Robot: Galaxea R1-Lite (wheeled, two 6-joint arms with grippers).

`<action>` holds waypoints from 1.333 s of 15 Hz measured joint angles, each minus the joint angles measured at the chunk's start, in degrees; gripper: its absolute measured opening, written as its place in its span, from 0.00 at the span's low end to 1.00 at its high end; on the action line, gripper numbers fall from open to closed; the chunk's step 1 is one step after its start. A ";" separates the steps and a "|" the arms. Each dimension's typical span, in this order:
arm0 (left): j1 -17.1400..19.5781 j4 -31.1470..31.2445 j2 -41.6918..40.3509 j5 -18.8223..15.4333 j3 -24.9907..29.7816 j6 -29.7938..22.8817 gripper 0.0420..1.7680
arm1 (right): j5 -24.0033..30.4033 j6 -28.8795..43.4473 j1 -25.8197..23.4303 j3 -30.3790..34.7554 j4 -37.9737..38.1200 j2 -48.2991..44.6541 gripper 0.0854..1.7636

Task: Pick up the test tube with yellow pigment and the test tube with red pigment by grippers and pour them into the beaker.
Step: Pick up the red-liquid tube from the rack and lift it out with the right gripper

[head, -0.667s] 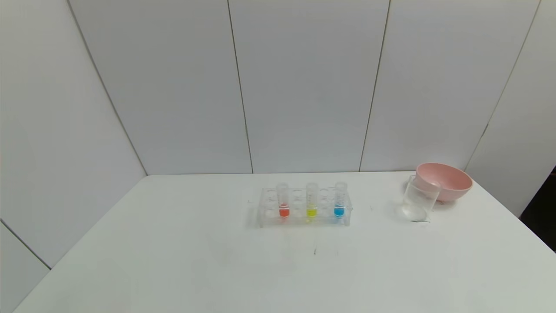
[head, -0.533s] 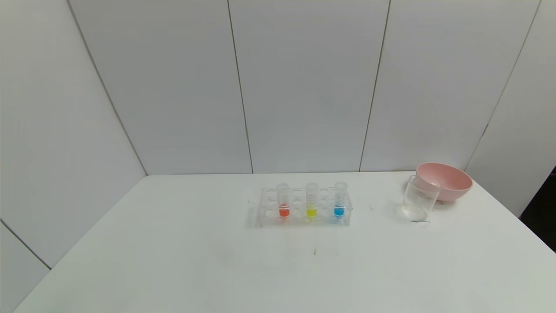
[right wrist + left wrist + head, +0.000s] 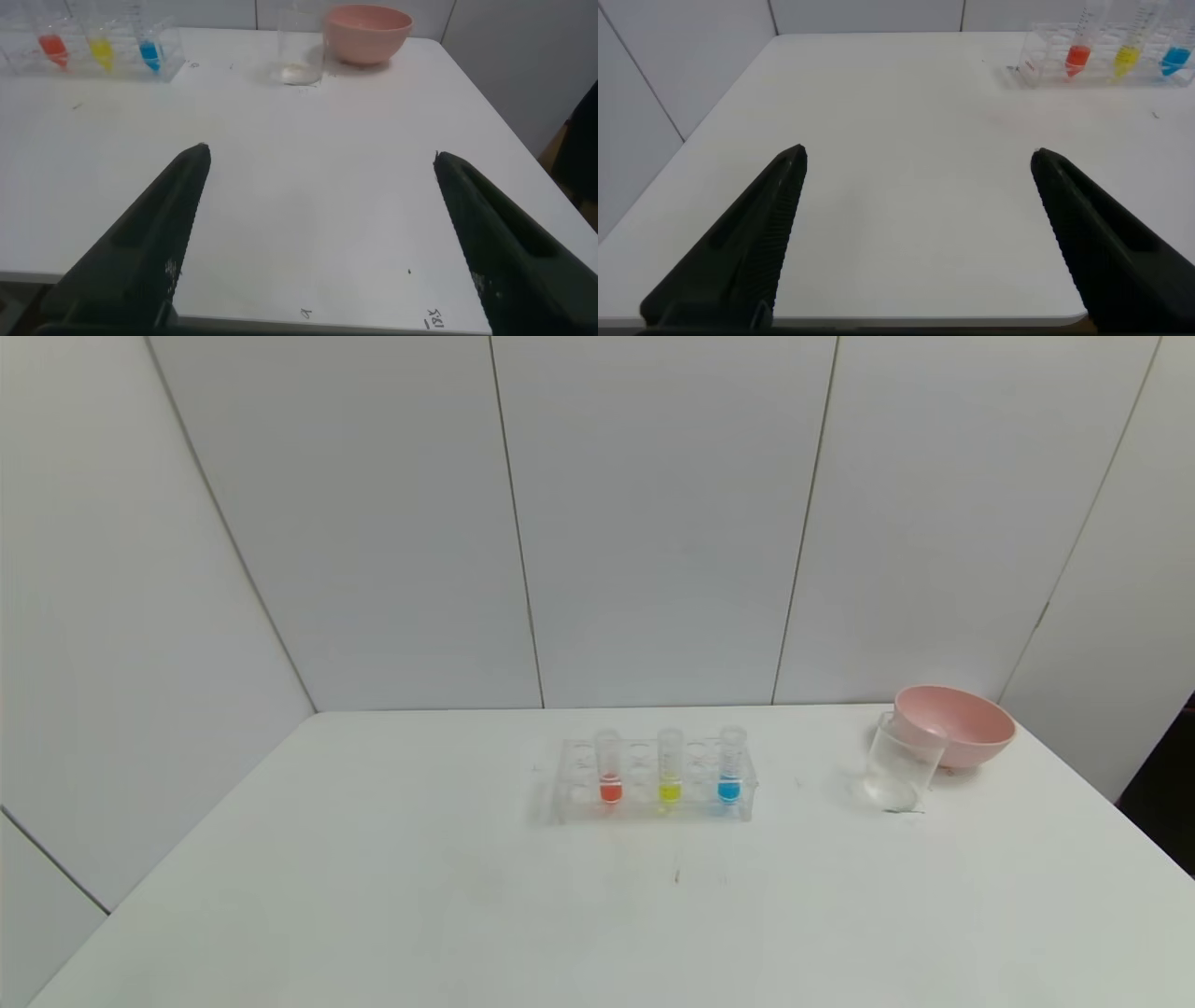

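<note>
Clear plastic rack (image 3: 653, 784) mid-table holds three upright tubes: the test tube with red pigment (image 3: 609, 767) toward the robot's left, the test tube with yellow pigment (image 3: 669, 767) in the middle, a blue tube (image 3: 730, 765) on the right. The beaker (image 3: 898, 767), seemingly empty, stands well right, just before a pink bowl (image 3: 954, 723). Both the left gripper (image 3: 915, 233) and the right gripper (image 3: 318, 233) hang spread wide over the near edge, holding nothing; the left looks nearer the red tube.

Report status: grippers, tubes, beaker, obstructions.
Left gripper and right gripper open, near table edge. Red tube and yellow tube racked. Beaker upright beside pink bowl. Path clear.
</note>
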 joint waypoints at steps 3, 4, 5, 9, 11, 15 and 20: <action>0.00 0.02 0.00 0.00 0.00 0.00 0.97 | -0.07 0.15 0.07 0.00 -0.12 0.00 0.97; 0.00 0.02 0.00 -0.02 0.00 0.00 0.97 | -0.07 0.24 0.10 0.00 -0.21 0.00 0.97; 0.00 0.02 0.00 0.00 0.00 0.00 0.97 | -0.07 0.28 0.10 0.00 -0.21 0.00 0.97; 0.00 0.00 0.00 0.00 0.00 0.02 0.97 | -0.07 0.28 0.10 -0.05 -0.07 0.00 0.97; 0.00 0.00 0.00 0.00 0.00 0.00 0.97 | -0.54 0.24 0.10 -0.17 0.30 0.00 0.97; 0.00 0.02 0.00 0.00 0.00 0.00 0.97 | -0.32 0.13 0.02 -2.32 0.45 0.76 0.97; 0.00 0.00 0.00 -0.02 0.00 0.00 0.97 | -0.45 0.76 0.11 -11.02 -0.23 10.26 0.97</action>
